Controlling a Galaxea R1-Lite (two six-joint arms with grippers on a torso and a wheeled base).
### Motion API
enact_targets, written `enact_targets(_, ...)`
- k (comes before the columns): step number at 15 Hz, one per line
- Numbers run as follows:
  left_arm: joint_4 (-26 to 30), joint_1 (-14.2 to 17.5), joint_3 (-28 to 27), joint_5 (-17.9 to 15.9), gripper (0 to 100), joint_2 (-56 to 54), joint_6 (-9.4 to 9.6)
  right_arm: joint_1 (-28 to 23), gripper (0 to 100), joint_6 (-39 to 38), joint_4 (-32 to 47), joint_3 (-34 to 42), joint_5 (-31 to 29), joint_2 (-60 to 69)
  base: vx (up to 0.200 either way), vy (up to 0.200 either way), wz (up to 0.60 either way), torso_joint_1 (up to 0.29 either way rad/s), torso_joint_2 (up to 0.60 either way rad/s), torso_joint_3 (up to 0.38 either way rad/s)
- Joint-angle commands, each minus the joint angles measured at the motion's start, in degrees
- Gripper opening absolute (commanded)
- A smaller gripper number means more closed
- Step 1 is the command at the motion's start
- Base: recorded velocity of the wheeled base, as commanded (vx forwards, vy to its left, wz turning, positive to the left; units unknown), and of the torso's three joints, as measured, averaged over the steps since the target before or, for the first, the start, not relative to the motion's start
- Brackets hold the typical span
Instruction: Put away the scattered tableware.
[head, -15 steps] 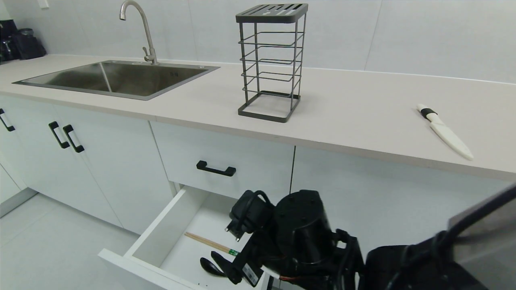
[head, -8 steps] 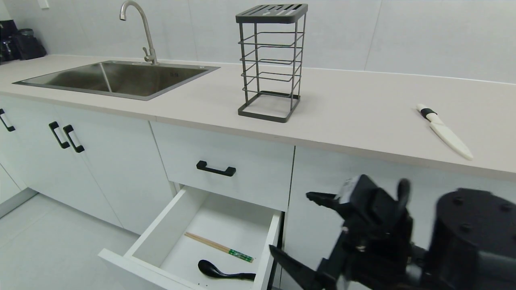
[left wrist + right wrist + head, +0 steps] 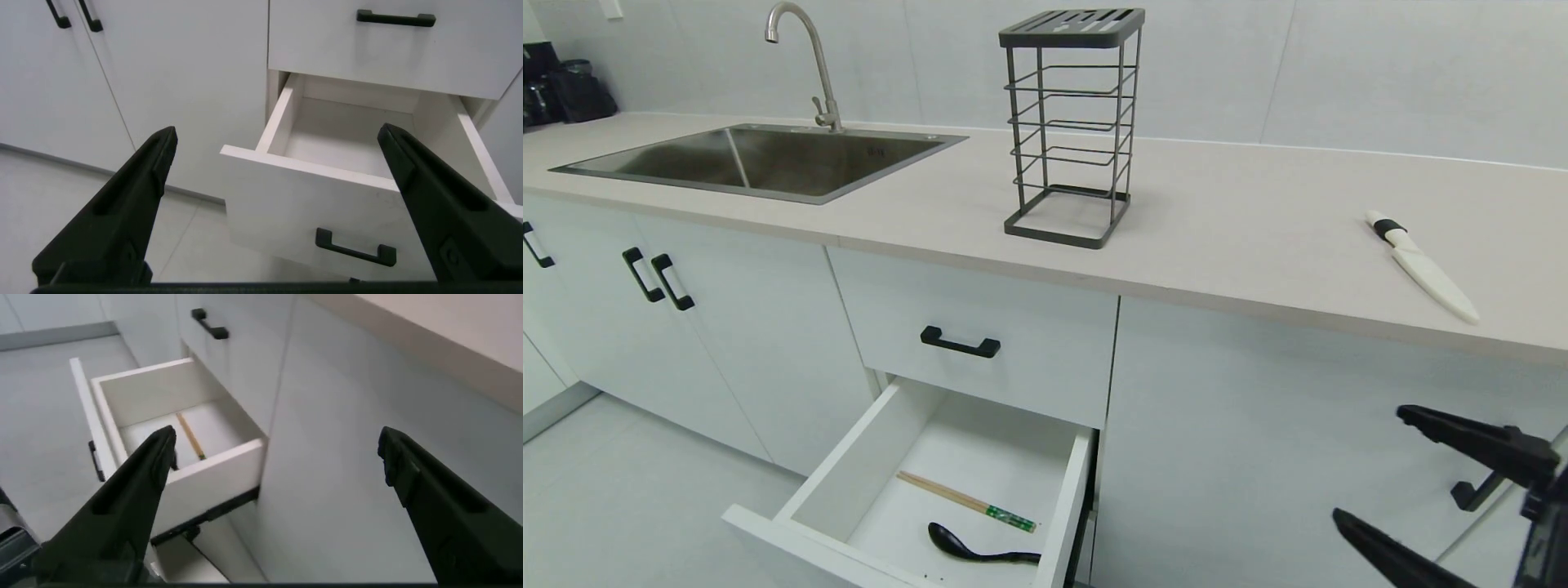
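A white knife [image 3: 1425, 266] lies on the counter at the right. Near the counter's middle stands a dark wire knife rack [image 3: 1072, 126]. Below it the lower drawer [image 3: 843, 482] is pulled out, with wooden chopsticks [image 3: 968, 502] and a black spoon [image 3: 980, 549] inside. My right gripper [image 3: 1368, 464] hangs open and empty in front of the cabinet, to the right of the drawer. In the right wrist view the gripper [image 3: 278, 439] frames the drawer [image 3: 221, 461] and chopsticks [image 3: 190, 437]. My left gripper [image 3: 278, 135] is open and empty, facing the drawer [image 3: 310, 167] front.
A steel sink [image 3: 760, 159] with a faucet [image 3: 805, 57] sits at the counter's left. The upper drawer is closed, with a black handle [image 3: 960, 343]. Cabinet doors with black handles [image 3: 658, 278] stand to the left. Open floor lies in front of the drawer.
My right arm has swung away from over the drawer to the lower right. The spoon and chopsticks now lie uncovered in the drawer.
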State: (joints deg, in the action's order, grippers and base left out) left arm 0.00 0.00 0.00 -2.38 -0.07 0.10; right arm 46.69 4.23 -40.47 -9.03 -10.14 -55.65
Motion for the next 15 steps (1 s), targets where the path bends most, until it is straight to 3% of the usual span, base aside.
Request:
enact_targets(1, 0.00, 0.00, 0.00, 0.00, 100, 0.07, -0.01, -6.08, 100, 0.60, 4.96, 2.18, -3.30, 14.69, 0.000, 0.000, 0.00, 0.000, 0.00, 0.000)
enact_targets(3, 0.00, 0.00, 0.00, 0.00, 100, 0.07, -0.01, -6.79, 100, 1.66, 10.77, 2.18, -5.94, 20.58, 0.000, 0.000, 0.00, 0.000, 0.00, 0.000)
enact_targets(5, 0.00, 0.00, 0.00, 0.00, 100, 0.07, -0.01, -10.83, 100, 2.80, 20.52, 1.91, -7.70, 28.58, 0.000, 0.000, 0.00, 0.000, 0.00, 0.000)
enact_targets(10, 0.00, 0.00, 0.00, -0.44, 100, 0.07, -0.19, -28.85, 100, 12.82, 26.85, -1.60, -7.61, 41.85, 0.000, 0.000, 0.00, 0.000, 0.00, 0.000)
enact_targets(13, 0.00, 0.00, 0.00, -0.35, 100, 0.07, -0.27, -39.66, 100, 12.91, 28.34, -5.12, -7.35, 43.43, 0.000, 0.000, 0.00, 0.000, 0.00, 0.000)
enact_targets(15, 0.00, 0.00, 0.00, -0.35, 100, 0.07, -0.19, -44.76, 100, 12.64, 35.55, -2.04, -5.85, 51.26, 0.000, 0.000, 0.00, 0.000, 0.00, 0.000)
